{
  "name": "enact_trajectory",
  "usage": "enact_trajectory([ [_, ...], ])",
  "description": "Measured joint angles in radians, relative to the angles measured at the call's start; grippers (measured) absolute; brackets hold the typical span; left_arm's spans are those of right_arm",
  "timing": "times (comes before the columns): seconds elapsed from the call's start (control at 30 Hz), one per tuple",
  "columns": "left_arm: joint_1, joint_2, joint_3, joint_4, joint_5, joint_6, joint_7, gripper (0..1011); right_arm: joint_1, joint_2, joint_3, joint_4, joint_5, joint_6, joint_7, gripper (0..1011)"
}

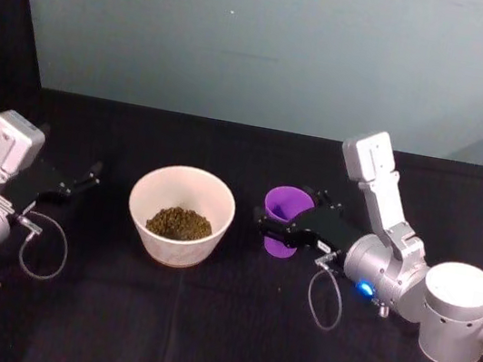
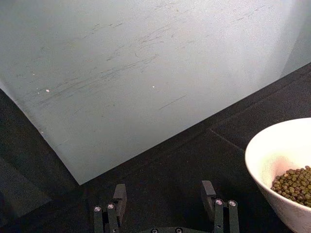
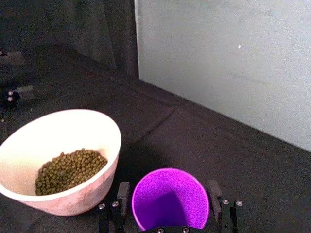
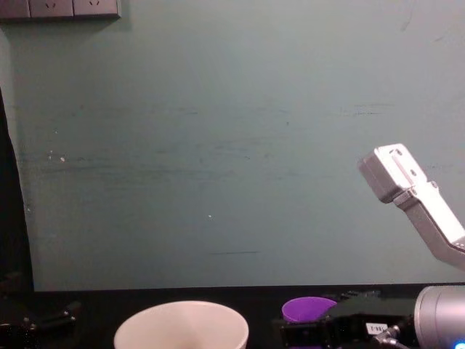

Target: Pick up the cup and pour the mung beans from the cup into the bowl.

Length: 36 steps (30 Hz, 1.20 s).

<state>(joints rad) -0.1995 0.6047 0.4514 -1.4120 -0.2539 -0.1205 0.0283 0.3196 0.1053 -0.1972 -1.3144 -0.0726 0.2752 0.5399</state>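
The purple cup (image 1: 285, 208) stands upright on the black table, just right of the bowl (image 1: 152, 213). My right wrist view looks down into the cup (image 3: 170, 201), whose inside looks bare. The pale bowl (image 3: 29, 145) holds a heap of mung beans (image 3: 70, 170). My right gripper (image 1: 287, 218) is open, with one finger on each side of the cup and a thin gap showing beside the rim. My left gripper (image 1: 83, 180) is parked open to the left of the bowl, holding nothing. The chest view shows the cup rim (image 4: 306, 308) beside the bowl rim (image 4: 182, 325).
A pale teal wall panel (image 1: 263, 47) stands along the table's far edge behind the bowl and cup. Loose cables (image 1: 46, 251) hang under both wrists. Black tabletop (image 1: 199, 331) stretches in front of the bowl.
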Motion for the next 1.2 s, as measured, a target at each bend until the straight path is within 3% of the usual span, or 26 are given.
enact_trajectory([
  [0.13,0.000,0.000,0.000,0.000,0.000,0.000,0.000,1011,-0.010,0.003,0.001,-0.015,0.010,-0.034,-0.018,1002],
  [0.43,0.000,0.000,0.000,0.000,0.000,0.000,0.000,1011,-0.049,0.007,0.018,-0.064,0.038,-0.169,-0.081,1002],
  [0.8,0.000,0.000,0.000,0.000,0.000,0.000,0.000,1011,-0.109,0.004,0.063,-0.112,0.047,-0.281,-0.240,1002],
  [0.97,0.000,0.000,0.000,0.000,0.000,0.000,0.000,1011,-0.122,0.006,0.071,-0.116,0.029,-0.287,-0.310,1002],
  [1.2,0.000,0.000,0.000,0.000,0.000,0.000,0.000,1011,-0.126,0.012,0.077,-0.116,0.001,-0.202,-0.392,1002],
])
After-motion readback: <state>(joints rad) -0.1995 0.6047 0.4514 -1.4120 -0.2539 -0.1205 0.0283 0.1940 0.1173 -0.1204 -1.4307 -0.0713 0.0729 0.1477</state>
